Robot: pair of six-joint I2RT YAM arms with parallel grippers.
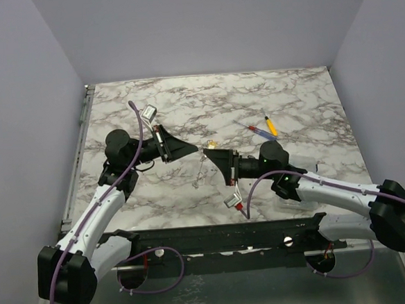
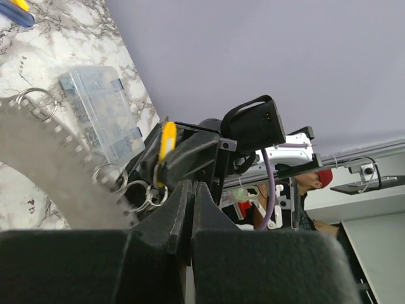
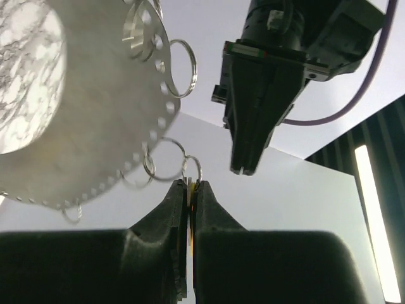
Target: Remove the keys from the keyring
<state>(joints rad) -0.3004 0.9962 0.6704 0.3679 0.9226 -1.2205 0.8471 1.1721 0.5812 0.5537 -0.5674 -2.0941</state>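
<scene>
Overhead and wrist views, key and keyring held above the marble worktop (image 1: 185, 104). My right end effector (image 3: 190, 185) is fully closed on the key (image 2: 166, 140), a small flat yellow piece that shows only as a thin sliver between the pads. The keyring (image 3: 107, 95), a broad grey hoop with holes along its rim, sits at 10 o'clock of those fingertips in the right wrist view and is linked to the key by small split rings (image 3: 166, 159). My left end effector (image 1: 195, 149) has its fingers pressed together with nothing visible between them. Its tip is just beside the key, at about 9 o'clock in the overhead view, and apart from the rings. A clear box (image 2: 101, 114) lies on the worktop. A yellow-handled tool (image 1: 271, 125) and a red-blue tool (image 1: 254, 129) lie at 2 o'clock of the key, close together.
</scene>
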